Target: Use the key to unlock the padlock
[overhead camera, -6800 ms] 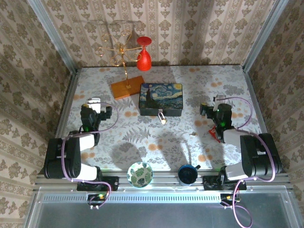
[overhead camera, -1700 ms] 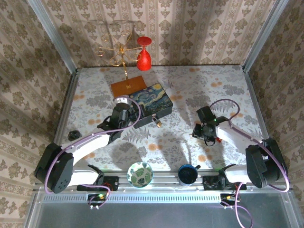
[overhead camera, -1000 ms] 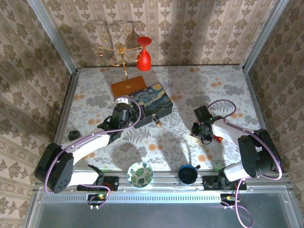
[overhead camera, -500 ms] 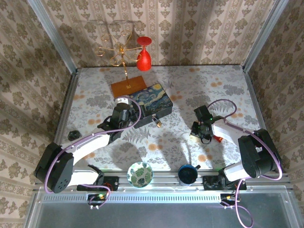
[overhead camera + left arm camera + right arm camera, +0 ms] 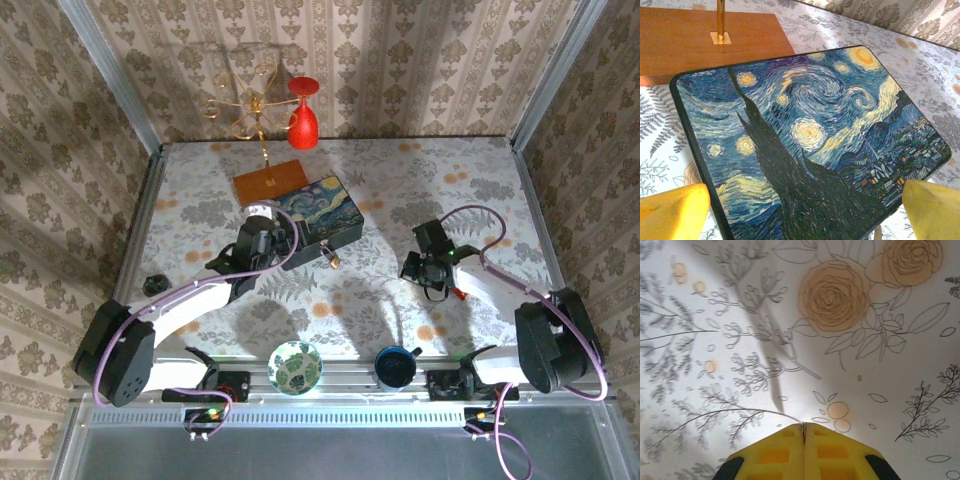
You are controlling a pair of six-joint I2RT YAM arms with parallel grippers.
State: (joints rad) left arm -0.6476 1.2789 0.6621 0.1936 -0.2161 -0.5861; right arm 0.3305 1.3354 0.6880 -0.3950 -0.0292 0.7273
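Note:
The painted blue box point(image 5: 320, 208) lies askew at mid-table, and the tiny padlock point(image 5: 330, 257) hangs off its front edge. My left gripper point(image 5: 268, 232) is open at the box's left end. In the left wrist view its yellow fingertips point(image 5: 675, 210) stand wide on either side of the box lid point(image 5: 805, 135), just above it. My right gripper point(image 5: 414, 268) is over bare tablecloth to the right of the box. Its jaws point(image 5: 803, 427) are pressed together on a thin metal sliver, the key point(image 5: 803, 425) seen edge-on.
A wooden base point(image 5: 269, 183) with a gold stand sits behind the box, with a red glass point(image 5: 303, 118) farther back. A patterned bowl point(image 5: 295, 366) and a blue cup point(image 5: 397, 366) stand at the near edge. There is a small black object point(image 5: 153, 284) at left and a red piece point(image 5: 459, 294) by the right arm.
The right gripper's jaws have shut over the last second and it has shifted slightly over the cloth. The left arm moves slowly and the box stays still. Much earlier the box lay square.

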